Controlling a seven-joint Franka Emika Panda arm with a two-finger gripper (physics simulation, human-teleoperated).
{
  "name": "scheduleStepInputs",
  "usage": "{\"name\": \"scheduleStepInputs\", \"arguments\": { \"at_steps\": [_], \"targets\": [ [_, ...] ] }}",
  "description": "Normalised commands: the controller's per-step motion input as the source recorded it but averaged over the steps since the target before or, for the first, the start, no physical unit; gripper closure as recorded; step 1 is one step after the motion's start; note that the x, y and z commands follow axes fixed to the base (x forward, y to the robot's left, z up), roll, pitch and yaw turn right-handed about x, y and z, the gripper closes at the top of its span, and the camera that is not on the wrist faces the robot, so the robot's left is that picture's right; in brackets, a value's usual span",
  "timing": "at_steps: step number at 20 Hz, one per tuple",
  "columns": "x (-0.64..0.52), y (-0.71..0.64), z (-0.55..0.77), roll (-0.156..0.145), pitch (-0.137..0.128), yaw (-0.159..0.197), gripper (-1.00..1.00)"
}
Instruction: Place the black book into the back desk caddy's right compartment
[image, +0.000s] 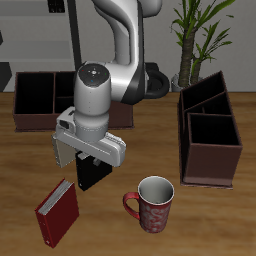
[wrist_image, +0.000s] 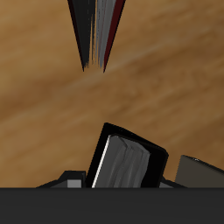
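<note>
Gripper (image: 88, 160) clamped on small thin black hardcover book (image: 92, 177), still standing on wooden table (image: 205, 215), long maroon-brown back desk caddy (image: 35, 95) toward 11 o'clock; book judged light, stiff, slick-covered, so grip across both covers near spine.

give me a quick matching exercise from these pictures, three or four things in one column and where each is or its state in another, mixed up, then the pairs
Things:
1. black book
2. red book
3. mug
4. back desk caddy

Places or states:
A. standing upright on the table near its front edge
B. at the table's back, partly hidden by the arm
C. at the gripper, standing on end
D. upright on the table with its opening up, beside the black book

Pairs: 1-C, 2-A, 3-D, 4-B
</note>
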Motion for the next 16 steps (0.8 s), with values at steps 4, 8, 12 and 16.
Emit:
{"name": "scheduleStepInputs", "arguments": {
  "at_steps": [4,8,12,16],
  "targets": [
    [-0.09,0.01,0.25,0.007,-0.029,0.017,1.0],
    [-0.16,0.1,0.35,0.014,-0.035,0.048,1.0],
    [-0.25,0.13,0.51,0.01,-0.032,0.074,1.0],
    [-0.4,0.24,0.68,0.023,-0.054,0.104,1.0]
  ]
}}
